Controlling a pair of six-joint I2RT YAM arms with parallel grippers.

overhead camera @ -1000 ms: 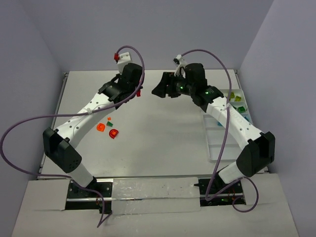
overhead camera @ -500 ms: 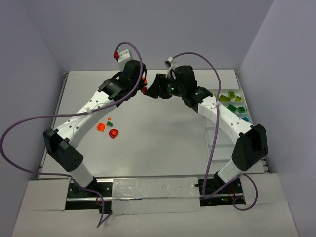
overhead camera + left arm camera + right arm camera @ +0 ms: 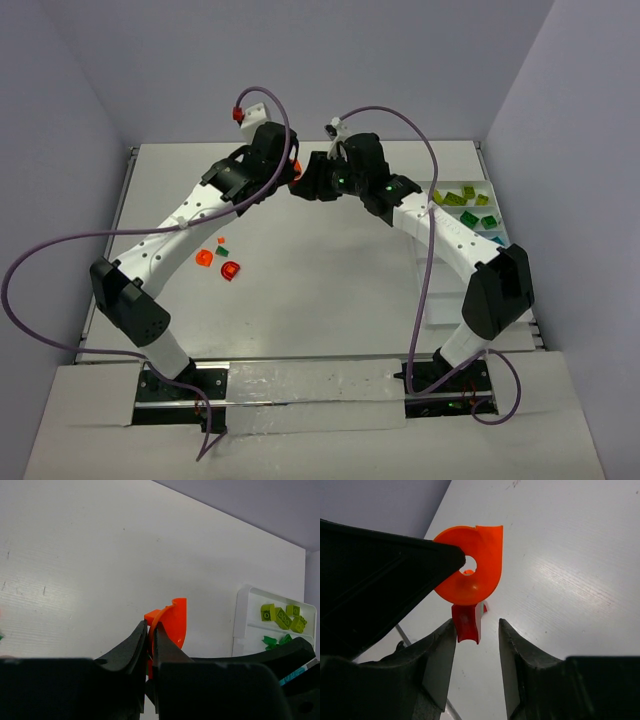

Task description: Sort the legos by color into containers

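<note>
My left gripper (image 3: 150, 630) is shut on an orange curved lego (image 3: 175, 622), held in the air over the back of the table (image 3: 330, 270). A red lego (image 3: 467, 621) hangs joined under the orange lego (image 3: 472, 565). My right gripper (image 3: 476, 630) stands open around that red piece, which touches one finger while a gap shows at the other. Seen from above, both grippers meet nose to nose near the orange lego (image 3: 296, 166). The white containers tray (image 3: 440, 290) lies at the right, with lime legos (image 3: 465, 195), green legos (image 3: 478, 218) and a teal one (image 3: 497, 240) in its far compartments.
Loose legos lie on the left of the table: an orange one (image 3: 205, 258), a red one (image 3: 230, 270) and a small dark green one (image 3: 222, 248). The walls stand close behind the arms. The tray's near compartments (image 3: 437, 305) show bare white.
The right arm has swung left up to the left gripper, and its jaws have narrowed around the red piece. The left gripper has kept its hold and barely moved.
</note>
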